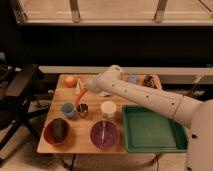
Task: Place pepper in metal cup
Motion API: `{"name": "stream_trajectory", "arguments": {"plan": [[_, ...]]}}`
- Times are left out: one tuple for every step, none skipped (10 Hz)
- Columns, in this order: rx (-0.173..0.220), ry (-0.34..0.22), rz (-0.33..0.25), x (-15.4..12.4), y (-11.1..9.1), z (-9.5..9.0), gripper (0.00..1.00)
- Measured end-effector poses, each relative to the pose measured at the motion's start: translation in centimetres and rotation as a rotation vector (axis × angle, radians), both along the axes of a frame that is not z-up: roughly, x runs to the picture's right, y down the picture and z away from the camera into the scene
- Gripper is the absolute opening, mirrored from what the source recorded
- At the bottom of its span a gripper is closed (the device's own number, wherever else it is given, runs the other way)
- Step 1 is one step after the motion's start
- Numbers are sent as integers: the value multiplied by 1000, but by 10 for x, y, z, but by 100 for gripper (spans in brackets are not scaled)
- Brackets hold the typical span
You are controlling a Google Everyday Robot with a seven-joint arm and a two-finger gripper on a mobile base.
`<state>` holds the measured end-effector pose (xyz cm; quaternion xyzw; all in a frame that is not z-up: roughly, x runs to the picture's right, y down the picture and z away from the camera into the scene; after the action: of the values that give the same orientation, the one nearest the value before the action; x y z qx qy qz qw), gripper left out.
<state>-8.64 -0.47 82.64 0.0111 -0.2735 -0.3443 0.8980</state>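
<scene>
My gripper (84,89) hangs over the left half of the wooden table (84,147), shut on the pepper (79,97). The slim red-orange pepper points down and slightly left from the fingers. Its lower tip is just above the metal cup (82,110), a small dark shiny cup standing upright, and a little to that cup's left. The white arm reaches in from the right, across the table's back.
A light-blue cup (67,110) stands right beside the metal cup on its left, a white cup (108,108) on its right. An orange fruit (70,81) lies at the back left. At the front are a red bowl (56,131), a purple plate (104,134) and a green tray (152,129).
</scene>
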Motion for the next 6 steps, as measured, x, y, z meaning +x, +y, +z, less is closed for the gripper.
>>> {"name": "stream_trajectory", "arguments": {"plan": [[-21, -6, -2, -1, 4, -2, 0], [-47, -12, 2, 0, 10, -3, 0], [-70, -14, 4, 0, 15, -4, 0], [-86, -15, 5, 0, 19, -5, 0], [-102, -20, 5, -2, 24, -6, 0], [-122, -22, 4, -5, 30, -6, 0]]}}
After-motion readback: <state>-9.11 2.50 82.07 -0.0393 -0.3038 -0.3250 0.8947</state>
